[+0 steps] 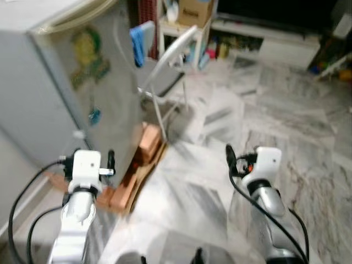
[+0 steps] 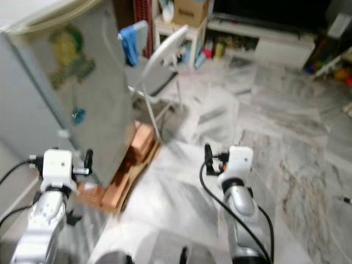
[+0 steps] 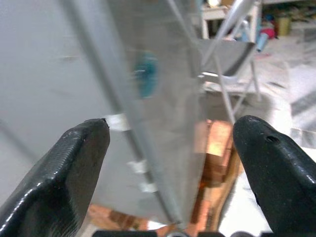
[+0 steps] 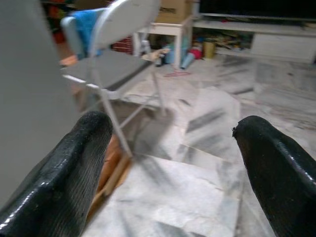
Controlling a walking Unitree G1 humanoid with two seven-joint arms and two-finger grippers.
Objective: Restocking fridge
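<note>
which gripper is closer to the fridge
The left gripper, open and empty, is the closer one: it faces the grey fridge at its corner edge. The right gripper, also open, hangs over bare marble floor, farther from the fridge.

Grey fridge [image 1: 66, 93], marbled floor [image 1: 286, 126]

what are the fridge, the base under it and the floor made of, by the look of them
Fridge: looks like painted metal, pale grey with a soft sheen. Base under it: apparently wood, orange-brown blocks and boards, perhaps varnished. Floor: likely polished marble or marble-look tile, white with grey veins and visible joints.
</note>
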